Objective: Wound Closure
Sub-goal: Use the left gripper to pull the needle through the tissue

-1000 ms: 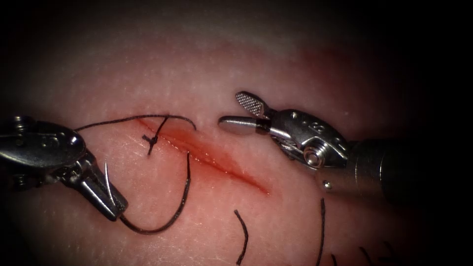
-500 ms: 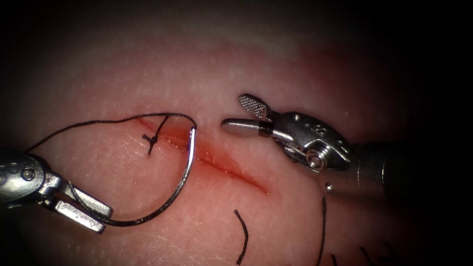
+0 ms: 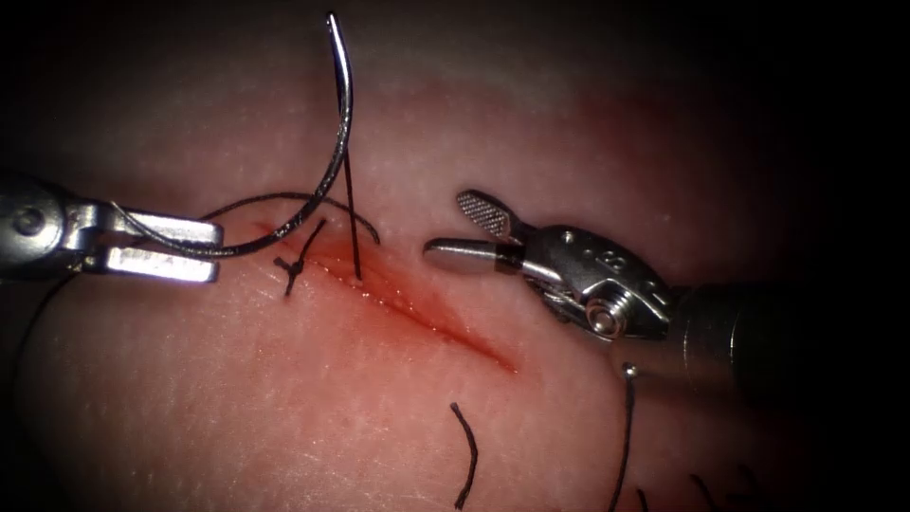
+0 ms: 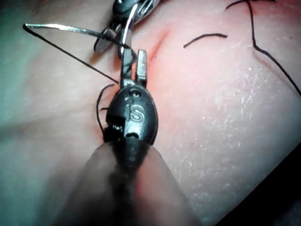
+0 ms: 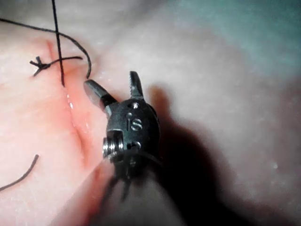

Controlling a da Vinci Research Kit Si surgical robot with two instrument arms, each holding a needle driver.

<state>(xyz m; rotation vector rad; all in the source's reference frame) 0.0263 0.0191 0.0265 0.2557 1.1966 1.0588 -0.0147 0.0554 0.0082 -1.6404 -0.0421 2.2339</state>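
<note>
A: What does the left hand (image 3: 204,248) hold?

B: It pinches the needle (image 3: 322,180) near its pointed end. The curve rises beyond the fingertips, blunt end up, wholly clear of the tissue (image 3: 284,398). A second ago the needle lay low by the cut (image 3: 417,313); now it is lifted, likely to draw slack.

A: And the thread (image 3: 351,218)?

B: It runs down from the needle into the cut's left end, just past the left hand, beside a tied knot (image 3: 294,268).

A: The right hand (image 3: 445,226)?

B: Spread, holding nothing, hovering right of the cut, still waiting. Cut ends of thread (image 3: 466,455) lie below it.
</note>
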